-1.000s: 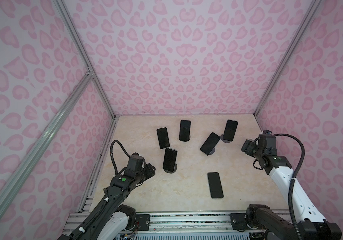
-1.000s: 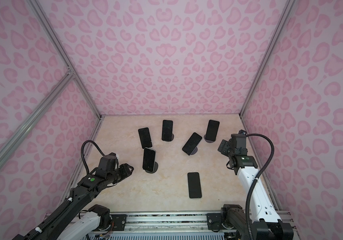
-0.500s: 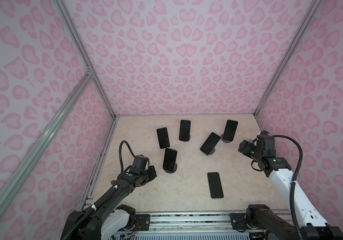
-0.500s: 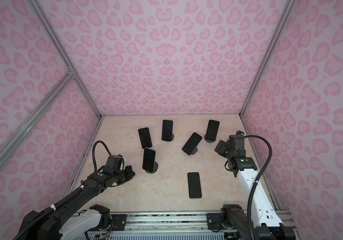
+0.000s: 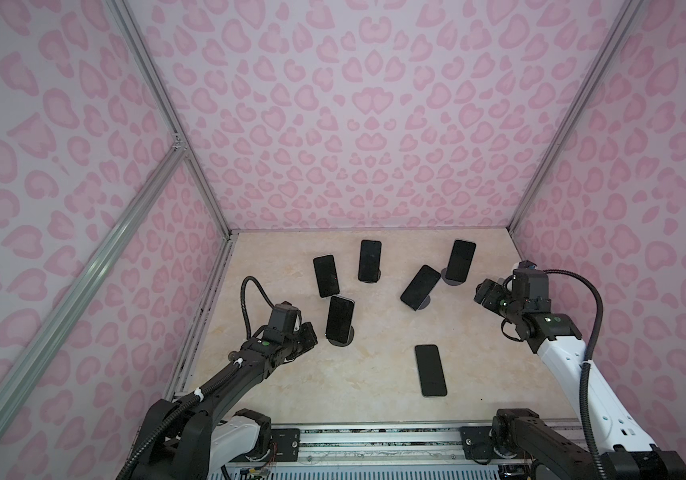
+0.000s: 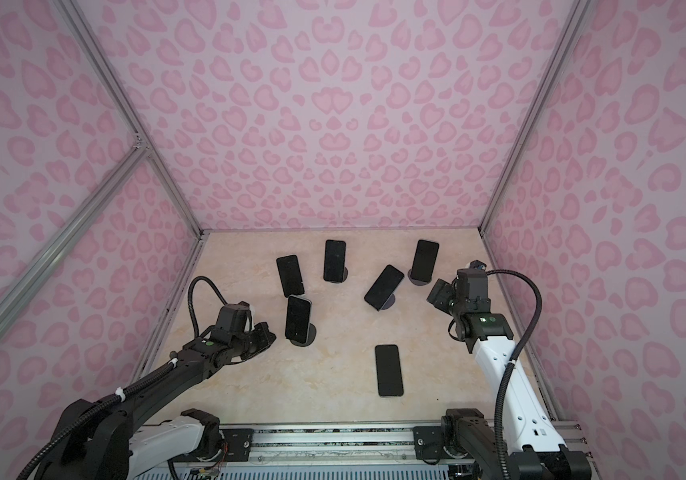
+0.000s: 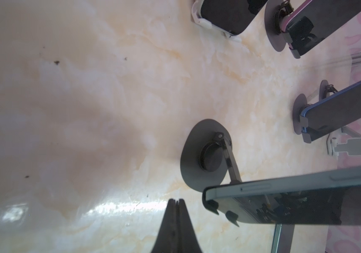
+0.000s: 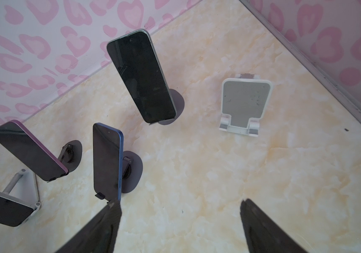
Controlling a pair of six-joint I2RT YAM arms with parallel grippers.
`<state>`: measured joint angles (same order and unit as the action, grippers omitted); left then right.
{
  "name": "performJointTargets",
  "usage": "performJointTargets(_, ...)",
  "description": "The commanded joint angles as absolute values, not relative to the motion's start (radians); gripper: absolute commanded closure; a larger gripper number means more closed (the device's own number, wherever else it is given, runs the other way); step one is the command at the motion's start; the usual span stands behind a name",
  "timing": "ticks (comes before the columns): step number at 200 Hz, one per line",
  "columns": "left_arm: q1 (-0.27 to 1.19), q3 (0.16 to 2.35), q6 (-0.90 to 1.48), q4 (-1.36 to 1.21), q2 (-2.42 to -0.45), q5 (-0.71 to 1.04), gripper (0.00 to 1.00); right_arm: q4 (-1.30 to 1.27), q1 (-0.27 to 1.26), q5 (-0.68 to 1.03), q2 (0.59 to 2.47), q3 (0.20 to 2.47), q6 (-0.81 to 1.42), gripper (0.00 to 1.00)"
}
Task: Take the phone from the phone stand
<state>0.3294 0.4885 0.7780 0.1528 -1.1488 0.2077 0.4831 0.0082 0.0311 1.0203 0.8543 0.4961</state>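
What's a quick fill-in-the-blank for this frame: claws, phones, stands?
1. The left claw is ___, holding nothing.
2. The right claw is ___, holding nothing either.
3. In both top views one phone lies ___ on the table, off any stand.
4. In the right wrist view the white stand is ___.
Missing words: shut; open; flat; empty.
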Motion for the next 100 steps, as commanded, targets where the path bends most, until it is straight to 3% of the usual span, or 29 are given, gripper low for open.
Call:
performJointTargets(1, 0.331, 0.505, 0.779, 0.090, -1.171, 0.236, 0.96, 0.472, 0.009, 0.031, 1.014, 0.844, 0.486, 0.12)
performJointTargets(100, 0.361, 0.510, 0.780, 0.074, -1.242, 0.255, 0.96, 0.459, 0.009, 0.022, 1.027, 0.837, 0.474, 0.13)
